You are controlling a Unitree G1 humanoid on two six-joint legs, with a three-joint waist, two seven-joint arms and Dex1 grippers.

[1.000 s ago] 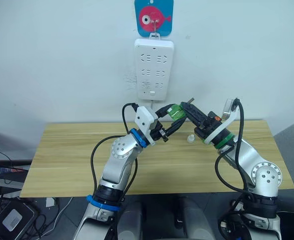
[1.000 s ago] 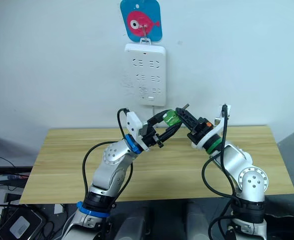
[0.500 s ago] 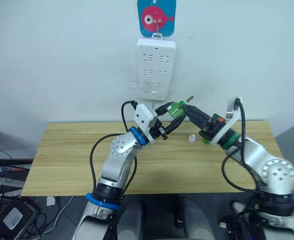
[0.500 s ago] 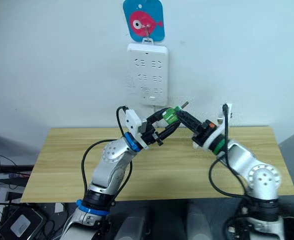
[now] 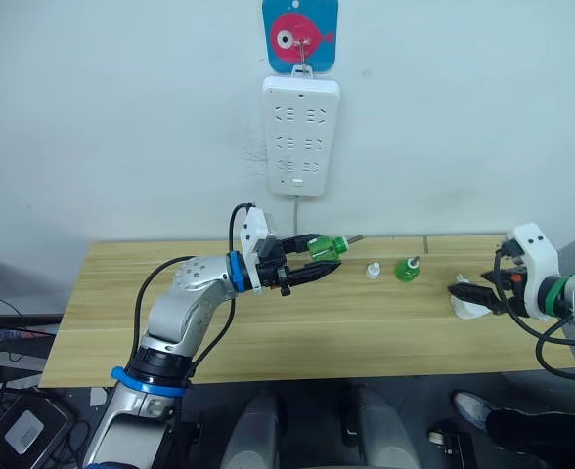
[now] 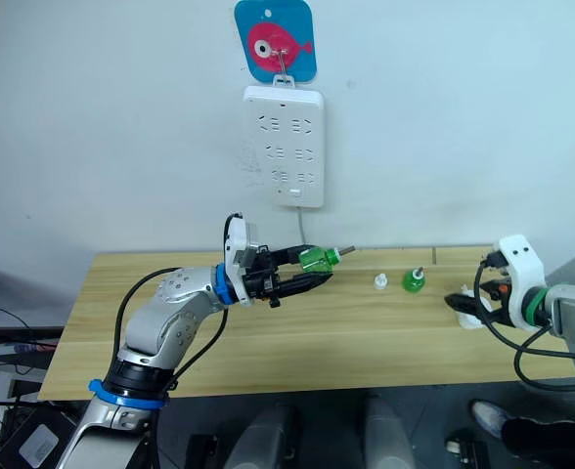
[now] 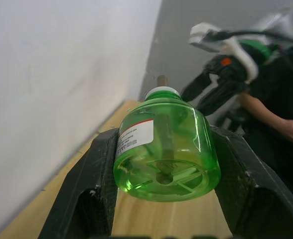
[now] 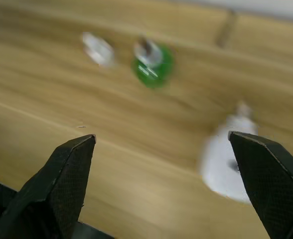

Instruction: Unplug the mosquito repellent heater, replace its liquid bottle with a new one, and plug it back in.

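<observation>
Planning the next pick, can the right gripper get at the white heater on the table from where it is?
Probably yes: the open right gripper hangs beside the heater, with bare table around it.

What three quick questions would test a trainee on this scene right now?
1. True or false: the left tool holds a green bottle.
2. Where is the heater? A: in the left tool. B: on the table, by the right tool. C: on the floor.
3. Fill in: the right tool is ___ (open or shut).
Key: 1 true; 2 B; 3 open.
</observation>
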